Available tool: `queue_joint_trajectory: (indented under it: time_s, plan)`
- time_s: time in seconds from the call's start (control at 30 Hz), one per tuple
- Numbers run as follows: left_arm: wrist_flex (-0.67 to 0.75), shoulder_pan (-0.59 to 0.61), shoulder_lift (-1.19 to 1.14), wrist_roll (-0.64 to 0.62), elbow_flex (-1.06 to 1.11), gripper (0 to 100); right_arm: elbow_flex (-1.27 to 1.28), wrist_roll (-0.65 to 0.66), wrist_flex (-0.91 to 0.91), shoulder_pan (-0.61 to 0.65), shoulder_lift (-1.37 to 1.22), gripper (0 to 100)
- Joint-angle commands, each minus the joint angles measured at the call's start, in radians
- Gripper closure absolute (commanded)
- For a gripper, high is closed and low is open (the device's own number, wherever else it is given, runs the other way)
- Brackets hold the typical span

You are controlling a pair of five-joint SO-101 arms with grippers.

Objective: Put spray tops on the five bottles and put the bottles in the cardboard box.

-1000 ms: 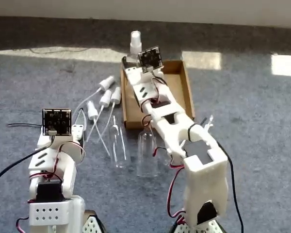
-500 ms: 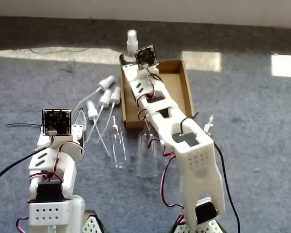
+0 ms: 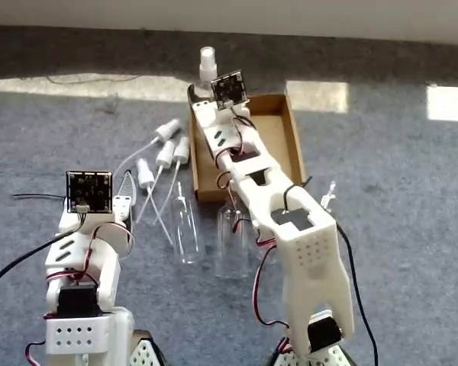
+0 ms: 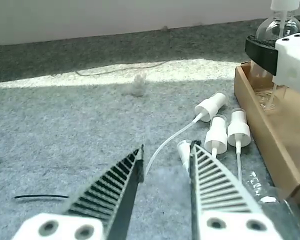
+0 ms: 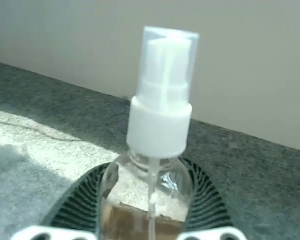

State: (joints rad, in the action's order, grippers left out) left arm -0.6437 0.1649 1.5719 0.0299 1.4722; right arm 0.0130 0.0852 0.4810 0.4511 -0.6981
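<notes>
Right wrist view looks straight along the right gripper (image 5: 148,190), whose curved black jaws are closed around the shoulders of a clear bottle (image 5: 140,210). A white spray top (image 5: 162,95) with a clear cap is already on it. Gripping the glass body rather than the top likely keeps the bottle upright and the top undisturbed.

From the high view, the right arm stretches across the cardboard box (image 3: 278,133) and holds that bottle at the box's far corner, on the side nearest the loose tops. Starting in a corner probably leaves room for the other bottles. I cannot tell whether its base touches the box floor.

On the grey carpet (image 3: 397,198), 4 loose spray tops (image 3: 166,155) lie together just beside the box, their dip tubes trailing toward the arms. 2 uncapped clear bottles (image 3: 185,229) (image 3: 233,240) sit just in front of the box's near wall, partly behind the right arm. Tops and bottles seem grouped between both arms for easy reach.

The left gripper (image 4: 166,150) hangs low over the carpet with its jaws apart and nothing between them. One jaw tip is near the closest spray top (image 4: 184,147), so it looks ready for the next pick.
</notes>
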Motion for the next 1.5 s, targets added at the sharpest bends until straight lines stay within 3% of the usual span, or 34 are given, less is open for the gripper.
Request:
queue_joint_trajectory:
  time_s: [0.0, 0.1, 0.73, 0.93, 1.47]
  plan:
    - [0.023, -0.018, 0.013, -0.002, -0.004, 85, -0.01, 0.005, 0.021, 0.008, 0.025, 88.1]
    - [0.023, -0.018, 0.013, -0.002, -0.004, 85, -0.01, 0.006, 0.021, 0.012, 0.027, 81.9]
    - [0.023, -0.018, 0.012, -0.002, -0.004, 85, 0.044, 0.061, -0.042, 0.035, 0.156, 81.2]
    - [0.023, -0.018, 0.012, -0.002, -0.004, 85, 0.045, 0.061, -0.042, 0.035, 0.154, 71.5]
    - [0.023, -0.018, 0.012, -0.002, -0.004, 85, 0.039, 0.061, -0.059, 0.028, 0.183, 71.5]
